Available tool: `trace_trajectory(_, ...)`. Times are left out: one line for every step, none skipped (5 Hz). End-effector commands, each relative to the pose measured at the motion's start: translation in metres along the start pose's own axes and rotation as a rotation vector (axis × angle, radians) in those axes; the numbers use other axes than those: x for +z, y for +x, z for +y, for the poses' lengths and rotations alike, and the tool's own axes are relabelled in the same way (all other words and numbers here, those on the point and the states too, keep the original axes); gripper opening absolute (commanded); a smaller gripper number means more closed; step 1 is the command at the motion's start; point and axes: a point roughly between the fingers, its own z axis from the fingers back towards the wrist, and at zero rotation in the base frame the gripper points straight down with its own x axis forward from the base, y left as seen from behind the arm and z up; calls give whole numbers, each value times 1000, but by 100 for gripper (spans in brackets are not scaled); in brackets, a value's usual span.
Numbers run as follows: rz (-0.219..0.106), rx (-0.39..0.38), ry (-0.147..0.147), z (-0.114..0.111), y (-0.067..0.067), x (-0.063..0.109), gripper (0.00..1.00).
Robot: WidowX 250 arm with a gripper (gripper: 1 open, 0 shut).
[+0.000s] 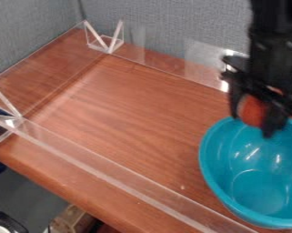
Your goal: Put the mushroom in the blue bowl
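The reddish-brown mushroom (254,111) hangs in the air, pinched between the black fingers of my gripper (257,113), which is shut on it and points straight down. It sits over the far rim of the large teal-blue bowl (251,173), which rests on the wooden table at the lower right. The mushroom's stem is hidden by the fingers. The bowl's smooth inside holds nothing.
A low clear plastic wall (99,164) runs around the wooden tabletop (112,100). Clear triangular brackets stand at the back left (103,38) and at the left edge (3,118). A grey backdrop stands behind the table.
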Motion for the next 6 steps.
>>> trace_trajectory(-45, 35, 5, 15, -8, 16, 0)
trace_trajectory(-71, 54, 13, 22, -16, 24, 0)
trace_trajectory(-94, 53, 20, 22, -20, 31, 0)
trace_trajectory(-98, 45, 24, 19, -22, 29, 0)
trace_trajectory(-95, 34, 25, 15, -24, 23, 0)
trace_trajectory(-98, 27, 27, 12, -26, 20, 0)
